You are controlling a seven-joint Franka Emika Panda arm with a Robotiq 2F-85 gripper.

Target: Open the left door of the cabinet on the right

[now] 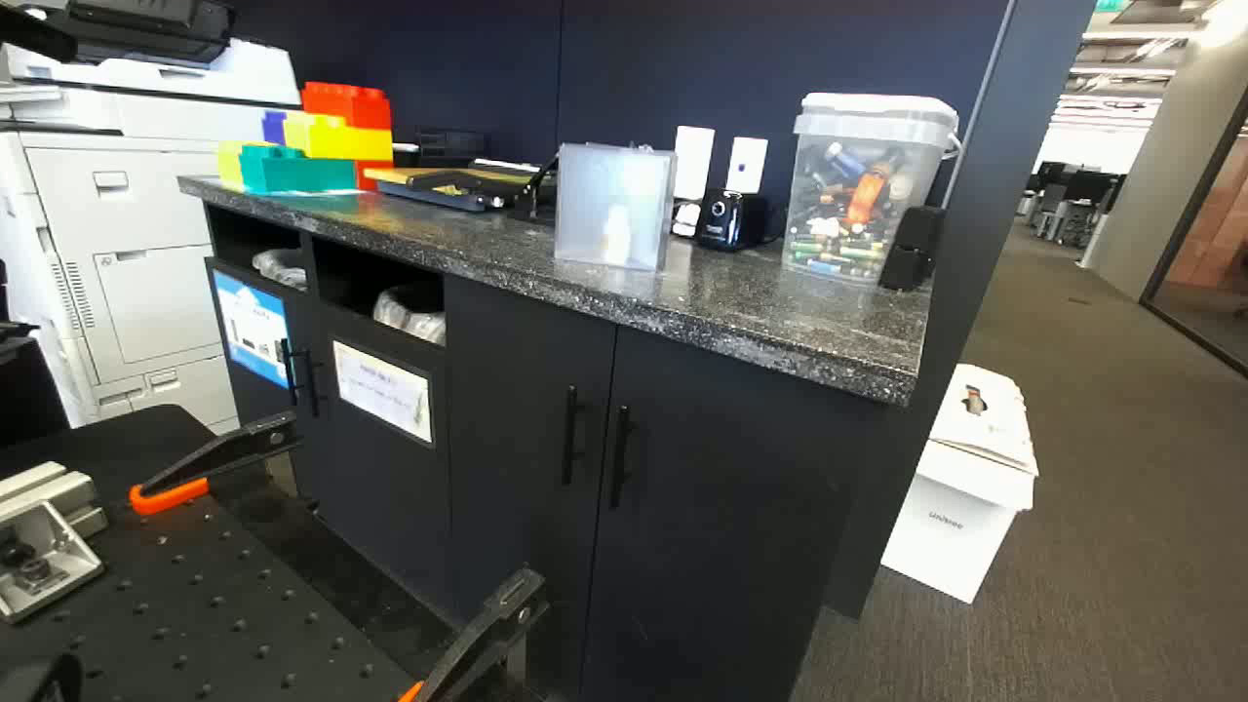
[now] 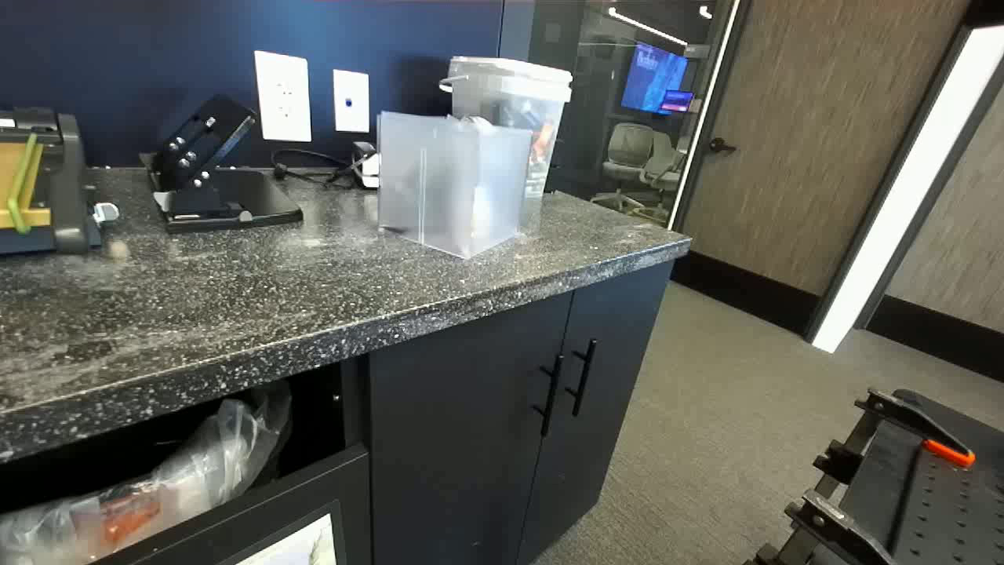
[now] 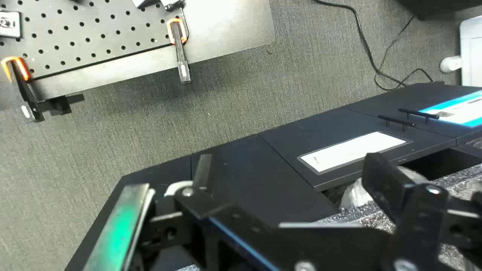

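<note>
1. left door (image 1: 517, 468): black panel on the left half of the waist-high cabinet (image 2: 463, 439), seen in both exterior views. flush at the centre seam; opening not yet begun, i judge.
2. handle (image 1: 569, 435): slim vertical black bar near the seam. twin handle (image 1: 619, 456) just beside it, across the seam on the right door (image 1: 721, 526). risk: wrong bar taken, or both straddled; cause: close pairing.
3. tool (image 3: 288, 167): fingers spread well apart, nothing held. it crosses the cabinet front in the wrist view; the handle is not visible there, probably masked by the tool itself. risk: a miss, or fingertips driven into the panel; cause: hidden target, black on black, depth hard to read.
4. pull: slip or twist likely if it runs straight out; hinge presumably on the edge away from the bar, so it needs an arc.
5. counter (image 2: 274, 290): stone edge runs just above the doors. risk: tool scrapes it if coming down too close. plastic box (image 1: 614, 210) stands near the front edge; a low sideways sweep could knock it.
6. clamps (image 3: 180, 56): project from the perforated plate (image 3: 83, 49) over the carpet (image 3: 233, 94), toward the cabinet. risk: the swinging door or the tool meets them; cause: perhaps too little clearance, cannot tell from here.
</note>
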